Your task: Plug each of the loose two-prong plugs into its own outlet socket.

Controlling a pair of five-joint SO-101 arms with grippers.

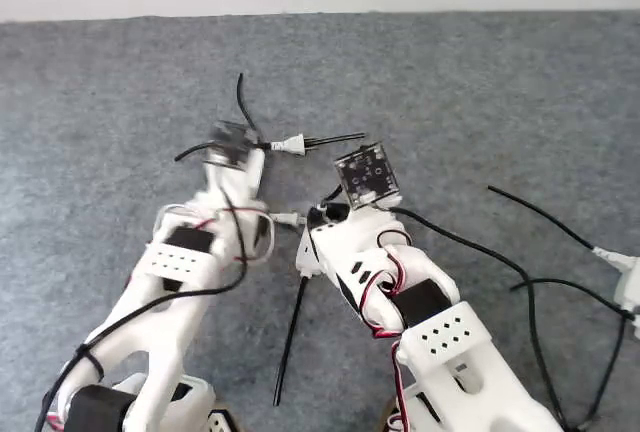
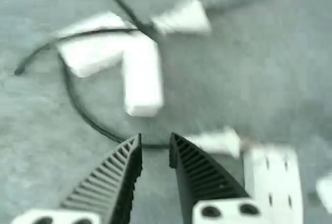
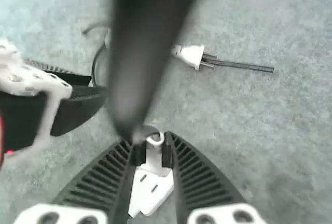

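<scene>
**Q:** Since the loose plug is laid flat on the grey carpet, long axis crosswise in the high view, which arm should be picked?

**A:** Left, it's reckoned. The left tool is nearer, jaws parted a bit, nothing held. The plug's cord end is turned toward it, just past the white socket block. The right tool is clamped on a white plug.

We see a mottled grey carpet, each plug white with a black cord, a white outlet socket with dark slots, and black ribbed fingers on white arms with black motors and red wires.
</scene>
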